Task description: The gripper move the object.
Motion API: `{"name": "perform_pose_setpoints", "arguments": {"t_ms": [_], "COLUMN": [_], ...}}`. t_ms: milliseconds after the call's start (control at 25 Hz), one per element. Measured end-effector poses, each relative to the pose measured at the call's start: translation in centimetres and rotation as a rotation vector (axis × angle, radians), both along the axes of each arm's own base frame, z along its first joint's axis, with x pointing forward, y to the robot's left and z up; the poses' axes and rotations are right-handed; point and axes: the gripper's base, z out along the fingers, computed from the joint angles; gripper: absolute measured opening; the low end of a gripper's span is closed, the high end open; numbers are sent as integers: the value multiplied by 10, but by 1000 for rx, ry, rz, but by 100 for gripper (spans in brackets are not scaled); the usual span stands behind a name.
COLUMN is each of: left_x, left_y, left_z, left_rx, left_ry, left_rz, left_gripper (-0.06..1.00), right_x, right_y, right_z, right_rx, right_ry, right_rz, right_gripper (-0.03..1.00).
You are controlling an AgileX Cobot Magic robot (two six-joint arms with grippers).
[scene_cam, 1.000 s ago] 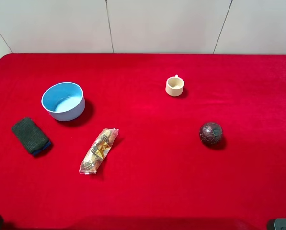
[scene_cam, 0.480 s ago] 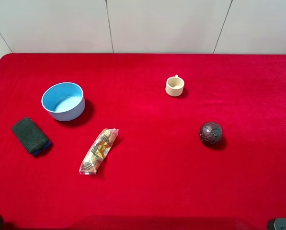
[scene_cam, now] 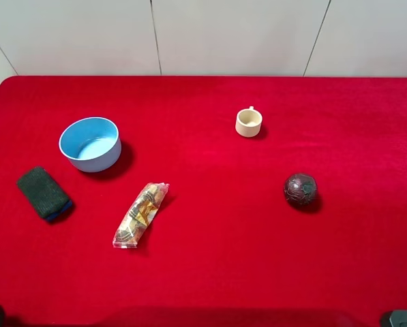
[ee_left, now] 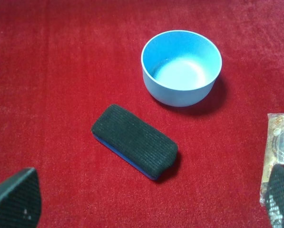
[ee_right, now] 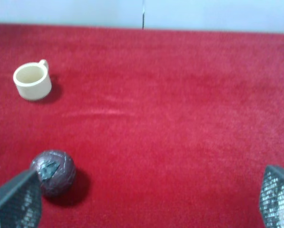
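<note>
The light blue bowl (scene_cam: 90, 144) stands upright and empty on the red cloth at the left, and it also shows in the left wrist view (ee_left: 181, 66). My left gripper (ee_left: 149, 196) is open and empty, well back from the bowl, with a dark sponge (ee_left: 134, 141) between them. My right gripper (ee_right: 146, 199) is open and empty at the right side, high above the table and well back from the dark ball (ee_right: 53, 173). In the exterior view only dark bits of the arms show at the bottom corners.
A dark sponge (scene_cam: 44, 193) lies in front and left of the bowl. A snack packet (scene_cam: 140, 214) lies in front and right of it. A small cream cup (scene_cam: 249, 122) and a dark ball (scene_cam: 300, 189) stand on the right half. A white wall bounds the far edge.
</note>
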Motion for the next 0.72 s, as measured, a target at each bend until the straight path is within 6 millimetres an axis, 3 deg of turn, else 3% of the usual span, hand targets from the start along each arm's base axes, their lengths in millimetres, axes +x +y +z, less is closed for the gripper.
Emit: {"name": "perform_pose_setpoints", "arguments": {"t_ms": [720], "left_x": [0], "left_y": [0], "left_z": [0], "left_rx": [0], "left_ry": [0], "left_rz": [0], "left_gripper": [93], "right_x": [0], "right_y": [-1], "right_z": [0], "right_rx": [-6], "right_ry": [0], "right_rz": [-2], "right_gripper": [69]}}
